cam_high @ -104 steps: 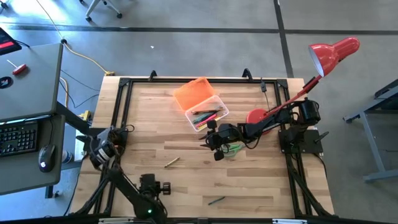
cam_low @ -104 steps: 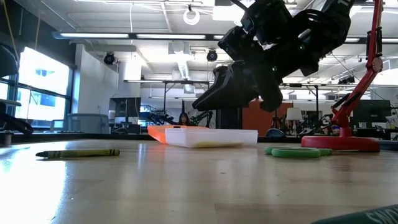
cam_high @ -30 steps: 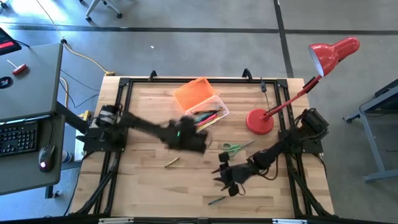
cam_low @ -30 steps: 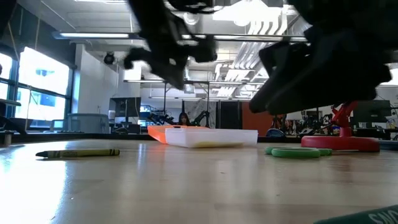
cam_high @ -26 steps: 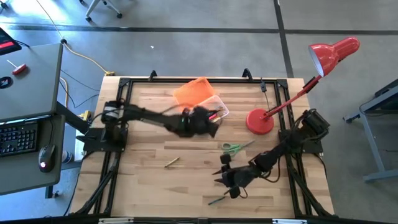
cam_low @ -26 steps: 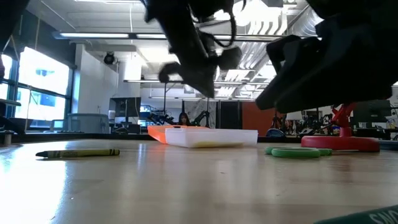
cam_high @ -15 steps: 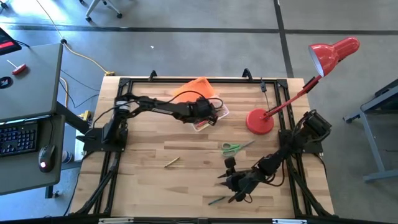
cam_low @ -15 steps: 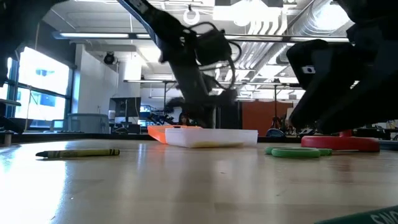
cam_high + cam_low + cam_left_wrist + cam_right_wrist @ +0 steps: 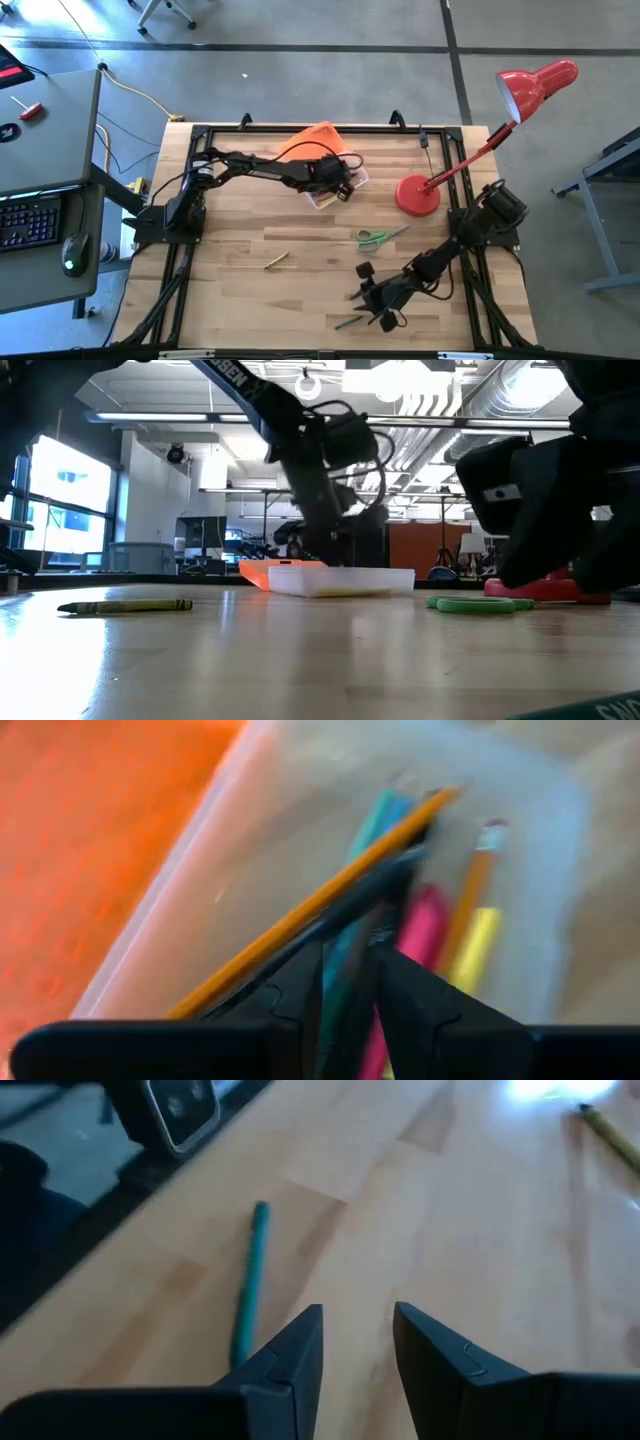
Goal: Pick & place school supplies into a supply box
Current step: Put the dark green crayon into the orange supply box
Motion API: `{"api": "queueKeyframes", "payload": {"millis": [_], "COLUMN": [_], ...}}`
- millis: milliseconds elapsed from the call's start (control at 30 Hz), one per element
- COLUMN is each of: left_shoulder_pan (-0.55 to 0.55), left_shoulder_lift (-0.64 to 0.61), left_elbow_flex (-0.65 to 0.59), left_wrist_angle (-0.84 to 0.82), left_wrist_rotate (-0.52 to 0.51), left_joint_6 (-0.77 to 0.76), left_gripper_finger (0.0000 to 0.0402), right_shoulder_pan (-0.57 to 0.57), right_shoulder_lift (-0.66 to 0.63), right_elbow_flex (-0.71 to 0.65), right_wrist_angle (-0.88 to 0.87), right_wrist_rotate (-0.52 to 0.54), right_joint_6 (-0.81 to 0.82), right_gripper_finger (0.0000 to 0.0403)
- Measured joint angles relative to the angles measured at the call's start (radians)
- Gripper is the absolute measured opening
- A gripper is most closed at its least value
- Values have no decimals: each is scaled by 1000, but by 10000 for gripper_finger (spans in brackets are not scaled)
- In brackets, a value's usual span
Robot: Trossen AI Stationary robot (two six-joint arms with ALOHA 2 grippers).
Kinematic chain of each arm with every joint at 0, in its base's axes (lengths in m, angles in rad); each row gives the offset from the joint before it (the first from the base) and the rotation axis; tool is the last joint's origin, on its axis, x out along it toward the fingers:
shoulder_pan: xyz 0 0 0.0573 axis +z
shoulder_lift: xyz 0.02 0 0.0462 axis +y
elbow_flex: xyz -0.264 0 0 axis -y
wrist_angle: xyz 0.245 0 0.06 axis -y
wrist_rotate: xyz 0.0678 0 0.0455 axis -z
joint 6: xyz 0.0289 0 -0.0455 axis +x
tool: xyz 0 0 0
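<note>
Surface: pale wooden planks in a black frame, grey floor around.
Red desk lamp: one, at the right side.
Supply box: one, lid open, several pencils and markers already inside.
Left pincer: hung over the box, narrowly parted; whether anything is gripped cannot be told.
Right pincer: open, lowered beside the teal pen, apparently for pickup.
Scissors: one.
Loose yellow pencil: one.

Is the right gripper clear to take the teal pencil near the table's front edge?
Probably yes. The right gripper hangs open just beside the teal pencil, which lies alone on bare table, with nothing between them.
</note>
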Motion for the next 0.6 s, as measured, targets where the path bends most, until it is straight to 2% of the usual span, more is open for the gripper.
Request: {"api": "queueKeyframes", "payload": {"millis": [67, 133, 333, 500, 600], "left_shoulder_pan": [0, -3, -3, -9, -25], "left_shoulder_lift": [0, 0, 0, 0, 0], "left_elbow_flex": [54, 125, 417, 677, 842], "left_wrist_angle": [-50, -130, -437, -649, -745], "left_wrist_rotate": [41, 39, -74, -93, -98], "left_joint_6": [49, 84, 140, 157, 163], "left_gripper_finger": [123, 122, 110, 104, 105], "right_shoulder_pan": [1, 1, 4, 34, 64], "right_shoulder_lift": [25, 53, 127, 134, 135], "right_elbow_flex": [0, 0, 1, 2, 2], "right_wrist_angle": [45, 96, 227, 244, 231], "right_wrist_rotate": [-36, -61, -101, -47, 22], "right_joint_6": [17, 29, 84, 85, 64], "right_gripper_finger": [103, 103, 103, 103, 103]}}
